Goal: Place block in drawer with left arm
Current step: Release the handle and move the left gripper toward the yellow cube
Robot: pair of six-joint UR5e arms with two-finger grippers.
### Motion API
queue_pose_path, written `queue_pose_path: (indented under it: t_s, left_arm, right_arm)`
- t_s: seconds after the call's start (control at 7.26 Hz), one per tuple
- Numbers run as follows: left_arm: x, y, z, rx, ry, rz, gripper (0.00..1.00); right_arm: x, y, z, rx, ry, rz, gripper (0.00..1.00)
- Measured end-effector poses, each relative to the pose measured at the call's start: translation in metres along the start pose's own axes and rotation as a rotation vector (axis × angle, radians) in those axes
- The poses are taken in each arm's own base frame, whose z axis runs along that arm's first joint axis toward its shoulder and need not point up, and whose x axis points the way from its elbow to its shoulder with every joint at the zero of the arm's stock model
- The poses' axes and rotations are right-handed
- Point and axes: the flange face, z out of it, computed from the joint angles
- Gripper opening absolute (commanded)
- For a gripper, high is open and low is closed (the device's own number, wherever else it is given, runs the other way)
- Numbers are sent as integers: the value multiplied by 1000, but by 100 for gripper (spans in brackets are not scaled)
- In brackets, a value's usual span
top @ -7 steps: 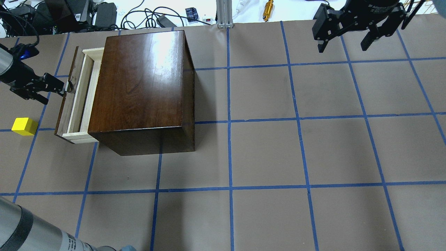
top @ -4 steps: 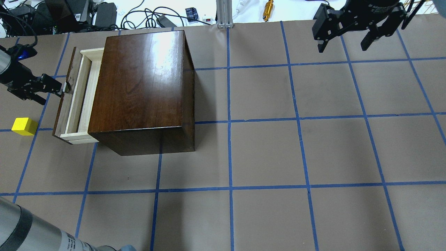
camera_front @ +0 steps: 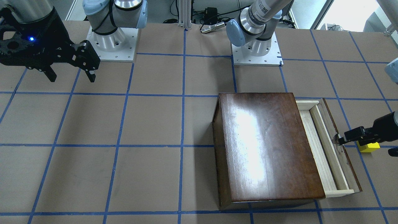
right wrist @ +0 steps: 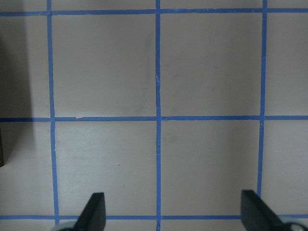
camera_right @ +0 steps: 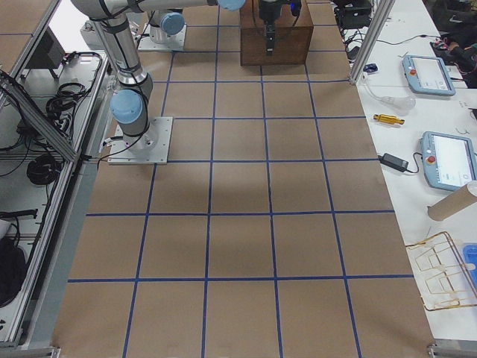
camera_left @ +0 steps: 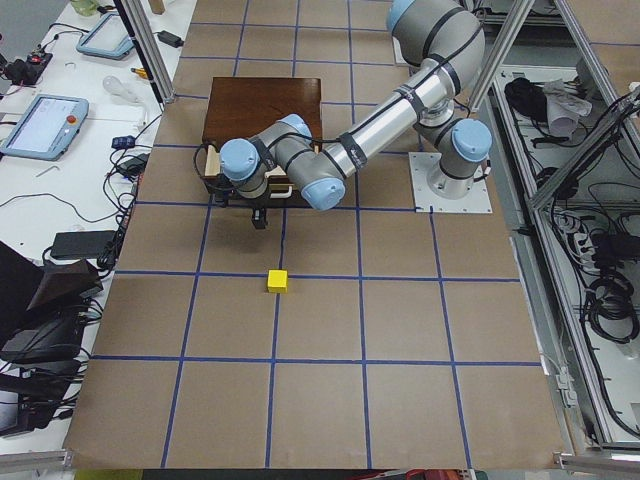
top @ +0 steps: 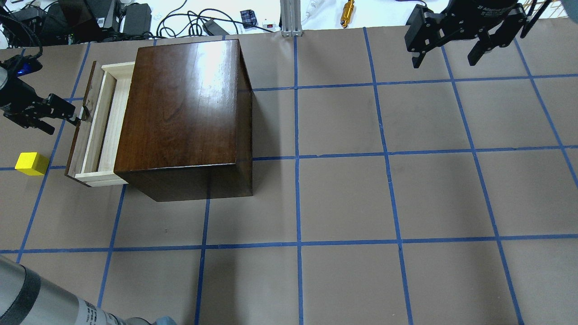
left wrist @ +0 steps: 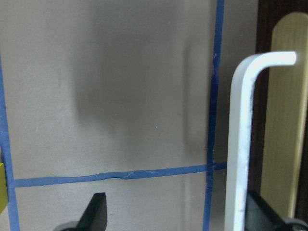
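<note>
The yellow block (top: 31,163) lies on the table at the far left, in front of the drawer and apart from it; it also shows in the front view (camera_front: 370,147) and the left side view (camera_left: 278,281). The drawer (top: 108,122) stands partly pulled out of the dark brown box (top: 185,108), and the part of its tray that shows holds nothing. My left gripper (top: 63,125) is open. One finger is hooked behind the drawer's metal handle (left wrist: 239,144). My right gripper (top: 444,62) is open and empty, high over the far right of the table.
Cables, power supplies and a brass tool (top: 347,12) lie past the table's far edge. The brown table is marked with a grid of blue tape (top: 297,180). The arm bases (camera_front: 256,49) stand at the robot's side.
My left gripper has moved left and drawn the drawer further out of the box. The block and the right arm have not moved.
</note>
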Motion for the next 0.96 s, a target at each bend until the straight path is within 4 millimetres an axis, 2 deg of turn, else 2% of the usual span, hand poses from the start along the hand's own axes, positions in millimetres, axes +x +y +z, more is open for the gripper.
queue_pose_path:
  t_s: [0.28, 0.41, 0.55, 0.69, 0.96]
  left_arm:
    - [2, 0, -29, -3, -23, 1, 100]
    - [-1, 2, -53, -11, -43, 18, 100]
    - [-14, 7, -73, -18, -69, 64, 100]
    - [-30, 10, -81, -29, -91, 140, 100]
    - [-52, 16, -79, -51, -115, 287, 100]
  right_arm:
    - [0, 0, 0, 0, 0, 0, 100]
    - [0, 0, 0, -1, -1, 0, 100]
    - [0, 0, 0, -1, -1, 0, 100]
    - [0, 0, 0, -1, -1, 0, 100]
    - [0, 0, 1, -1, 0, 0, 100]
